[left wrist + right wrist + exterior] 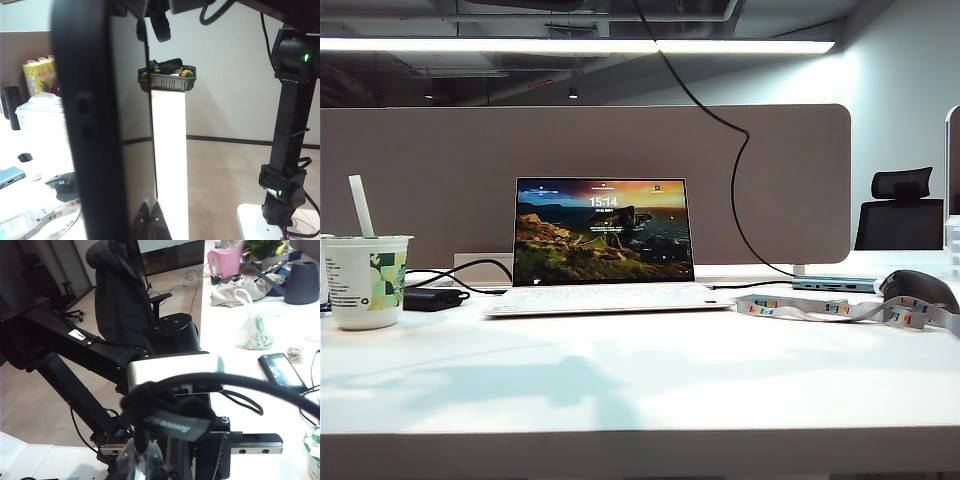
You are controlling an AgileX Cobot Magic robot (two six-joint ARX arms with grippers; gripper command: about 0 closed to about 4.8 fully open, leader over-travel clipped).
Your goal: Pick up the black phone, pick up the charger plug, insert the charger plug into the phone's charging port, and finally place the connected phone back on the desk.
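Note:
The black phone [92, 130] stands upright close in front of the left wrist camera, its dark edge and glossy face filling the view. My left gripper [150, 220] is shut on it near its lower end. The charging port is hidden. In the right wrist view my right gripper [143, 456] is shut on the black end of the charger plug [141, 442]. Its thin black cable [250, 385], bundled with a strap, loops away, and the silver tip does not show. Neither gripper nor the phone appears in the exterior view above the white desk [640, 380].
On the desk stand an open laptop [604, 240], a paper cup [366, 280], a black power brick [432, 298], a lanyard [840, 310] and a mouse [918, 288]. Another phone [280, 371] lies on the same desk. A black arm column [290, 125] rises nearby.

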